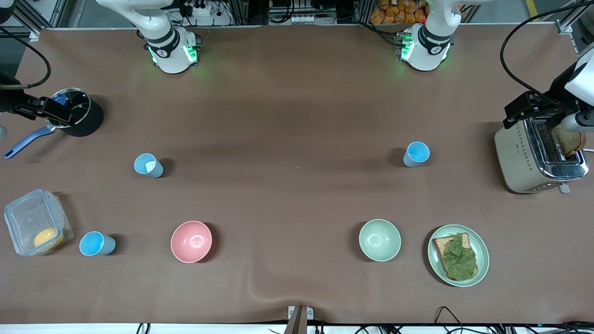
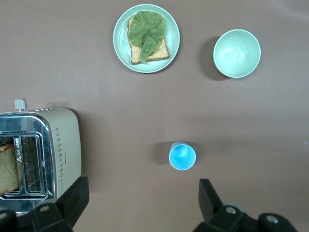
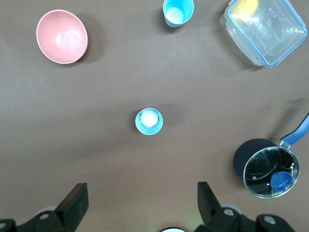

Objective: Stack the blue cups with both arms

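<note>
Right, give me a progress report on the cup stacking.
Nothing is stacked yet. Three cups stand apart: one at the left arm's end, one with a white bit inside and one beside the clear box. Left tool and right tool are open, empty. All stacking remains.

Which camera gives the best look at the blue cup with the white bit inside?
The right wrist view: the cup with the white bit sits mid-frame, seen straight down, its white content plain. The front view shows it smaller and at a slant. The left wrist view misses it.
</note>
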Controlling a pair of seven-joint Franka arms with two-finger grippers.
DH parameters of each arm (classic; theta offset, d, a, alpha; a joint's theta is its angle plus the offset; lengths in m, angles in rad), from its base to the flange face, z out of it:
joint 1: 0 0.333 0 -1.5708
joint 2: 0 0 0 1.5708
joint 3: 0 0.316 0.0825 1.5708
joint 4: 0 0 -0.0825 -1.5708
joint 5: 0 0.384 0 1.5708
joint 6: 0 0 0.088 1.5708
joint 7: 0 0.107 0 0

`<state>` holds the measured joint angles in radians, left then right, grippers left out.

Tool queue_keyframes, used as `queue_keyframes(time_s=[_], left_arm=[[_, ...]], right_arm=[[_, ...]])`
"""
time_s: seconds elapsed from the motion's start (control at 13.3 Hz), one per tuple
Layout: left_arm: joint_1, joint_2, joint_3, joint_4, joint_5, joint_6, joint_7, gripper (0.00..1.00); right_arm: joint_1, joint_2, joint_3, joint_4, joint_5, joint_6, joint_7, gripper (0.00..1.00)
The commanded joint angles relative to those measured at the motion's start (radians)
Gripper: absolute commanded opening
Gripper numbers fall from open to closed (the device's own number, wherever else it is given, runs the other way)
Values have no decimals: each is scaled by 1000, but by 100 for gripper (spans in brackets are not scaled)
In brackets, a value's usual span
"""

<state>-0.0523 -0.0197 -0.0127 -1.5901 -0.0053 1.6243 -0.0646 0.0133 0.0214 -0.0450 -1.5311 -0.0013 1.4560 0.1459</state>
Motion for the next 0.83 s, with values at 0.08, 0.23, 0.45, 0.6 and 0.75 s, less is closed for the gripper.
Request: queue_keyframes(time_s=[0.08,0.23,0.45,0.6,0.75], left_arm=[[3,6,-3,22,-7,-17,-20,100],[2,6,-4,21,-5,-18,-21,100],[2,6,-4,21,-7,-18,-21,100],[3,6,-4,21,-7,-17,-21,100],[3,6,-3,21,-7,-18,-21,100]], right_arm=[[-16,-9,16,-8,0,-6,6,100],[-18,-9,16,-6,0,-5,6,100],[-26,-9,14,-8,0,-5,-2,100],[-22,-9,14,-8,0,-5,-2,100],[-26,-8,14,-9,0,-5,0,100]])
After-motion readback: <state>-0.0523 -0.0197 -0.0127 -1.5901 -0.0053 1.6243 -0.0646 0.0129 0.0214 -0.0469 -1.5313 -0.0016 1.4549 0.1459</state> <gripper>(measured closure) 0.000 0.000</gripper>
